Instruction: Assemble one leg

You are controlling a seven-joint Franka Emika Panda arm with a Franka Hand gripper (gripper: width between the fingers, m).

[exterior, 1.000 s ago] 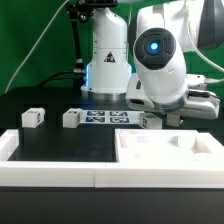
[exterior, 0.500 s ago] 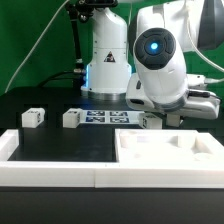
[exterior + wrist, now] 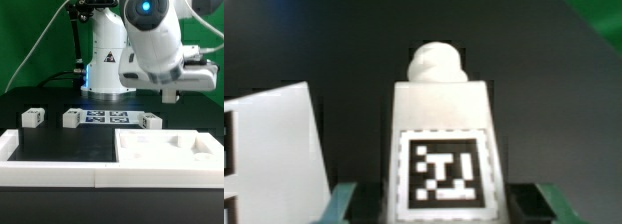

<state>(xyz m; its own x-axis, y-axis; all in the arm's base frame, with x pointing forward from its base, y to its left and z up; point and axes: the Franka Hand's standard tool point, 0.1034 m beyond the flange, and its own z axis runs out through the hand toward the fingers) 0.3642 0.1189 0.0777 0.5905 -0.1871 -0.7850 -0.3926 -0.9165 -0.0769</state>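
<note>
In the wrist view a white leg (image 3: 443,120) with a black-and-white tag and a rounded peg at its far end lies between my gripper's (image 3: 441,205) green fingers (image 3: 352,200). A black finger pad presses on each side of it, and the jaws are closed on it. In the exterior view the gripper (image 3: 172,96) hangs just above the table at the right, close to a leg (image 3: 150,121) at the right end of the marker board (image 3: 105,118). Two more legs (image 3: 33,116) (image 3: 72,118) stand to the left.
The large white slab with recessed holes (image 3: 170,155) lies at the front right. A white rim (image 3: 50,172) runs along the table's front and left. The marker board's edge (image 3: 269,140) shows beside the leg. The robot base (image 3: 108,60) stands behind.
The arm and its wrist have risen and the gripper now hangs higher over the table. The three legs seen in the exterior view have not moved.
</note>
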